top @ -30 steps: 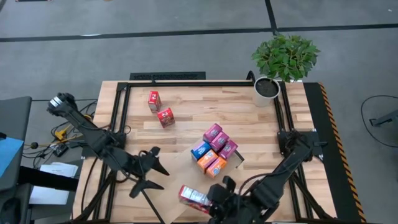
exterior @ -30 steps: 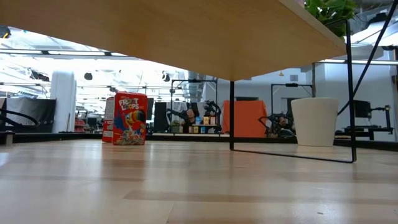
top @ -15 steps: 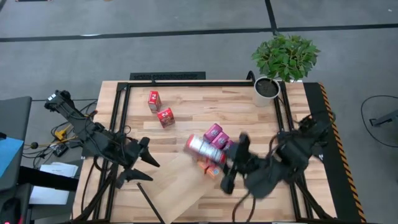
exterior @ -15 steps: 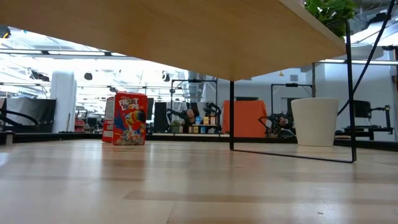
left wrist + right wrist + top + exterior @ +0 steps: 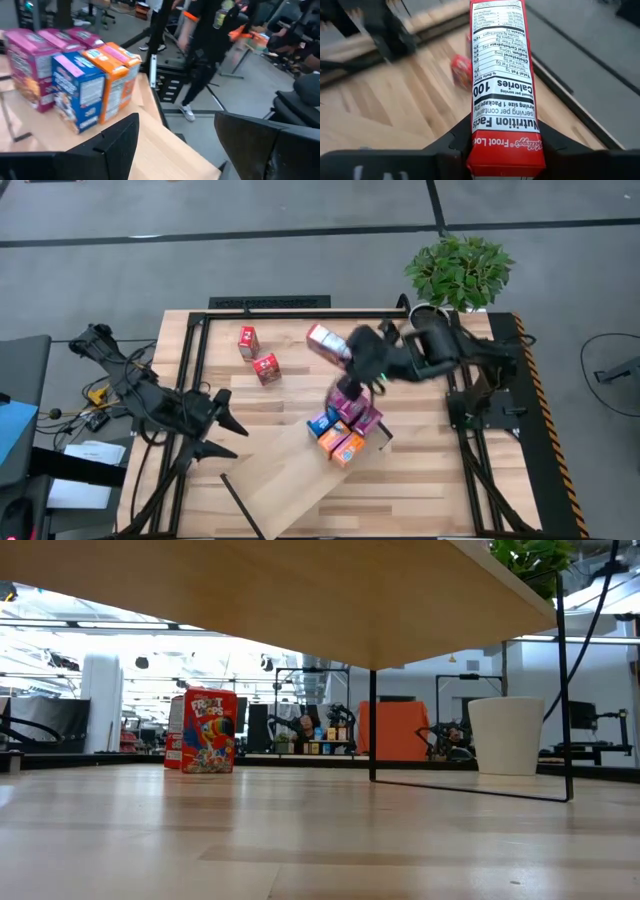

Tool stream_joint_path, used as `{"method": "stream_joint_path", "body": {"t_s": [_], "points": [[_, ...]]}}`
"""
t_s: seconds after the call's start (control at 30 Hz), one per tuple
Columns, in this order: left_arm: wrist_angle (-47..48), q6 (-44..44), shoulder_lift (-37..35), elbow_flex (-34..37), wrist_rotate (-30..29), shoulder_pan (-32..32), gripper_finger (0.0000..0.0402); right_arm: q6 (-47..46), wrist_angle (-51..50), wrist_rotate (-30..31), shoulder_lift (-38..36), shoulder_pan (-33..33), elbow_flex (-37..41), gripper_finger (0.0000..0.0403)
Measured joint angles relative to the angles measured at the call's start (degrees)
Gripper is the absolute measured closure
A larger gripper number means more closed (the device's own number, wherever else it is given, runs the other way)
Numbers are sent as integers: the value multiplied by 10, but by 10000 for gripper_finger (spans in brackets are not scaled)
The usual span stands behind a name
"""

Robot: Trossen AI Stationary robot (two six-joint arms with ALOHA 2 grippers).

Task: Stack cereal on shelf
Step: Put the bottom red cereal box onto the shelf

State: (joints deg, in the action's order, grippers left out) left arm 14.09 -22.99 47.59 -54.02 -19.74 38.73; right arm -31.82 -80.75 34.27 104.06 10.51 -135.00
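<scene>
Above the far half of the table, the right gripper [image 5: 345, 352] holds a red cereal box [image 5: 325, 341] in the air, its two fingers closed on the box's long sides. The right wrist view shows the same box [image 5: 504, 80] standing out straight ahead between the fingers [image 5: 445, 150], its nutrition panel facing the camera. From above, the held box sits just beyond the cluster of boxes [image 5: 345, 420] already on the shelf [image 5: 280, 472], slightly to the left, and clear of them.

That cluster is made of magenta, blue and orange boxes packed side by side near the shelf's right end; the left wrist view shows them standing upright and touching one another [image 5: 75, 82]. The shelf itself is a pale board lying at an angle across the near part of the tabletop [image 5: 300, 370].

Two more red boxes [image 5: 257, 355] rest on the tabletop near its far left corner, well apart from both the held box and the shelf. In the low view one of them [image 5: 208, 730] stands upright.

The left gripper [image 5: 222, 435] waits by the table's left edge with its fingers spread and nothing between them, pointing toward the shelf. A person [image 5: 200, 45] in dark clothes shows beyond the table in the left wrist view.
</scene>
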Motion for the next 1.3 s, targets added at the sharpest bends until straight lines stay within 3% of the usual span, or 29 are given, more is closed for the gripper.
{"method": "stream_joint_path", "body": {"t_s": [0.17, 0.33, 0.5, 0.63, 0.9, 1.13, 1.3], "points": [[20, 22, -1, 0, -22, -14, 152, 80, -21, -89, 2, -74, 6, 251], [17, 41, 11, 0, -79, -44, 152, 204, -25, -112, 2, -131, 7, 241], [-2, 63, 24, 0, -89, -138, 152, 328, -31, -133, 2, -171, 7, 241], [-16, 109, 43, -13, -52, -231, 152, 427, -31, -147, 2, -177, 7, 244], [148, 278, 185, -173, 46, -350, 142, 492, -25, -148, 2, -170, 7, 239], [235, 438, 301, -325, 25, -393, 96, 499, -16, -148, 2, -161, 7, 240], [310, 499, 334, -402, 4, -423, 86, 505, -11, -148, 2, -168, 7, 243]]}}
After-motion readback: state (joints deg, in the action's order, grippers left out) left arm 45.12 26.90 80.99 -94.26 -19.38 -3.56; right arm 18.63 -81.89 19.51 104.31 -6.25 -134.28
